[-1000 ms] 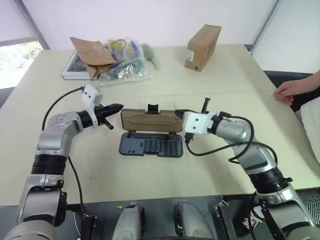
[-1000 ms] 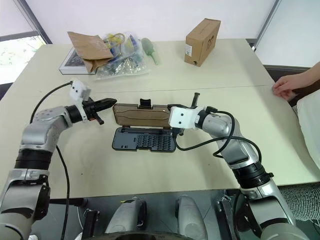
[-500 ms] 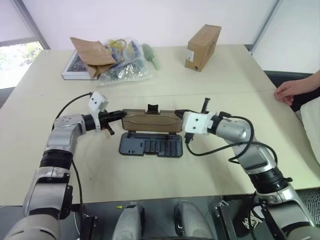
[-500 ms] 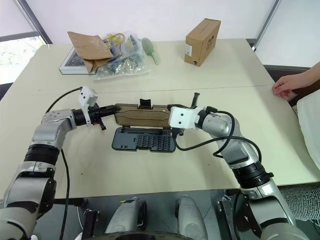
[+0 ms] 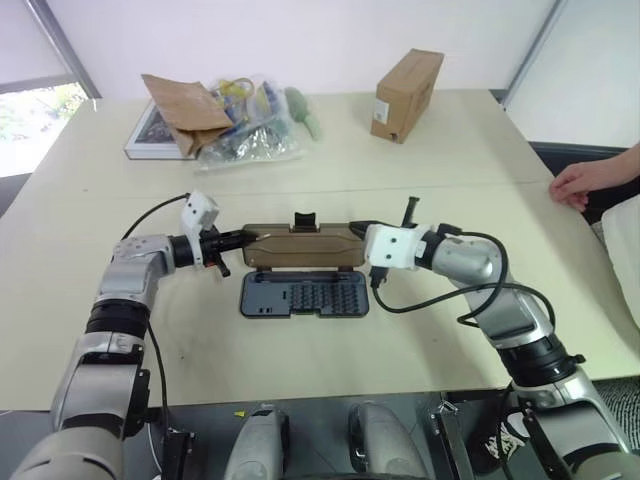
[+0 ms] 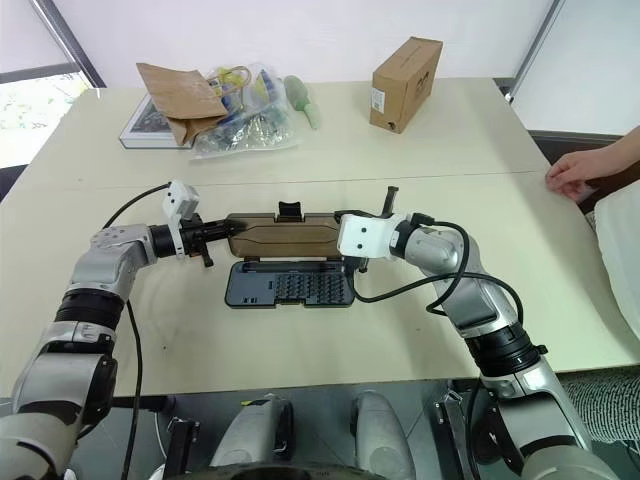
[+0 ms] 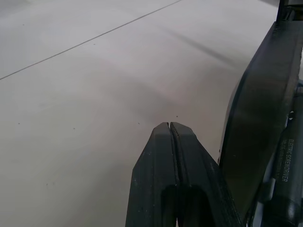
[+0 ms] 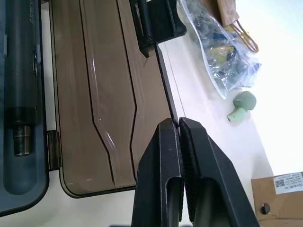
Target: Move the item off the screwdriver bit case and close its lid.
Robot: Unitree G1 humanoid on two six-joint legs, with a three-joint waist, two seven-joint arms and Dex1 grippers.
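The screwdriver bit case [image 5: 304,293] lies open on the desk [image 5: 420,150], its slate-grey tray flat between the two sets of jaws and a little nearer the robot than both. The lid [image 5: 300,246] stands tilted up from the tray's far long edge, its brown ribbed face turned toward the robot, with the small black latch [image 5: 304,217] on its upper edge.

The left gripper [image 5: 238,238] has its jaws pressed together on nothing, and their tips sit at the lid's left end (the left wrist view shows the lid's dark outer face [image 7: 255,123] just beside the jaws, though contact there cannot be judged). The right gripper [image 5: 357,226] is at the lid's right end, on the opposite side from the left one. In the right wrist view its jaws stand nearly together along the lid's thin upper edge [image 8: 165,90], which runs into the narrow gap between them; whether they truly pinch it cannot be told.

The tiny silvery item cannot be made out near either set of jaws.

Well beyond the jaws, at the desk's far side, rest a cardboard box [image 5: 405,95], a clear plastic bag [image 5: 245,130] and a brown paper bag [image 5: 185,110]. A person's hand [image 5: 585,183] rests at the desk's right edge.
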